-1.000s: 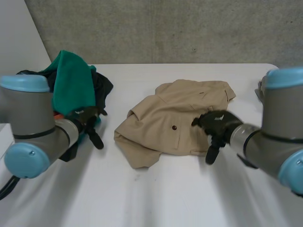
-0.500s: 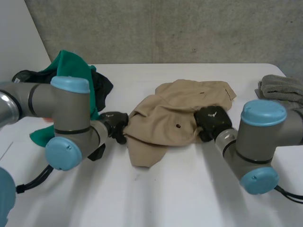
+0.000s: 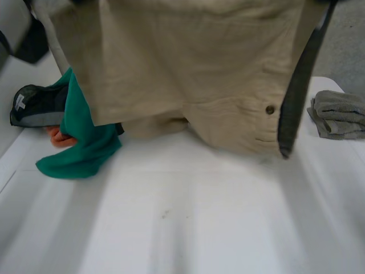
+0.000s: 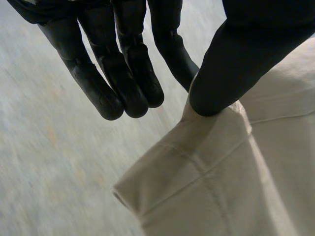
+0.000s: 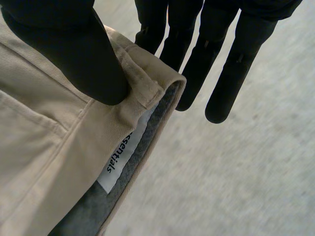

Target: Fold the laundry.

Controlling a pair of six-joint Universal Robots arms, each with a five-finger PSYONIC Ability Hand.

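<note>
Held the beige garment high by its top edge, with the lower edge hanging close over the white surface and the near part of it left free. Pinched one corner between the thumb and straight fingers of the left hand, and clamped the labelled waistband the same way in the right hand. Noted a green cloth beside a black garment on one side, and a folded grey towel on the other.

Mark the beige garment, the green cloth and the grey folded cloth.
beige garment (image 3: 188,63), head view, middle of the hanging fabric
green cloth (image 3: 85,151), head view, its lower part
grey folded cloth (image 3: 339,114), head view, its top face
</note>
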